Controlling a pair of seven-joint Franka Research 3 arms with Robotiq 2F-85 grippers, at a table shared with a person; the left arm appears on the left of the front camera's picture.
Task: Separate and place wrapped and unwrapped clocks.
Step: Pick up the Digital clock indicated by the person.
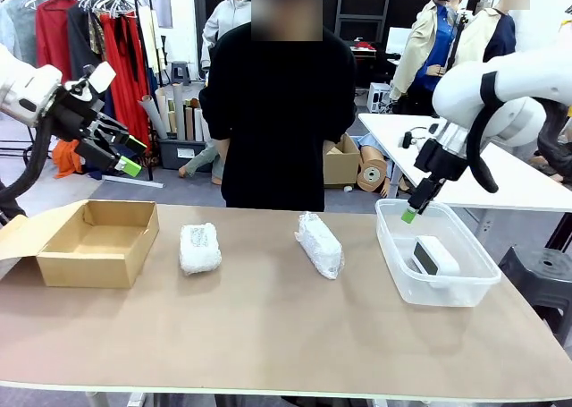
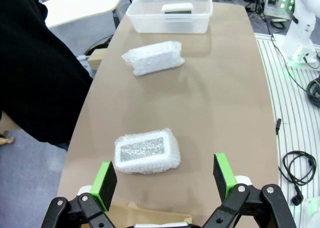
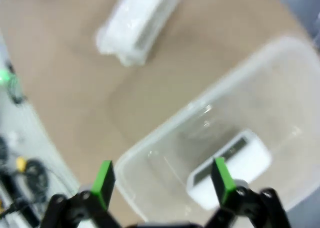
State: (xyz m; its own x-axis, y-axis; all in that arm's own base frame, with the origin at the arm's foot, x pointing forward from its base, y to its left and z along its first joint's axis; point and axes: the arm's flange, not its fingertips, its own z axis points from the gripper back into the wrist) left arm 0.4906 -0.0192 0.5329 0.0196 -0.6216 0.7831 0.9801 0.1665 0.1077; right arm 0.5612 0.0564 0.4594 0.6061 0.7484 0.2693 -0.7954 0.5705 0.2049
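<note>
- The right pincer [image 1: 409,212] is spread and holds nothing. It hangs just above the far-left part of the tub [image 1: 447,292], at the right end of the worktop [image 1: 268,335].
- Its wrist view looks down into the tub, where the bare clock [image 1: 433,257] lies on the floor with its dark screen showing.
- The left pincer [image 1: 132,155] is also spread and empty. It is raised high over the left end of the worktop, above and beyond the box [image 1: 89,264].
- Its wrist view looks along the worktop, with the left bundle [image 1: 199,248] closest below it.
- The box is open cardboard with nothing inside and sits at the left.
- The left bundle lies just right of the box, not touching it.
- The right bundle [image 1: 319,243] lies near the middle, well apart from the tub.
- Neither pincer touches either bundle.
- A person [image 1: 277,112] stands at the far side, behind the middle, and is not reaching in.
- Progress, as a judgement: the unwrapped half looks done, since the bare clock is already in the tub.
- The wrapped half has not begun, as both bundles are out on the worktop.
- The empty box is the likely place for the bundles, and the left one is handiest for the left pincer.
</note>
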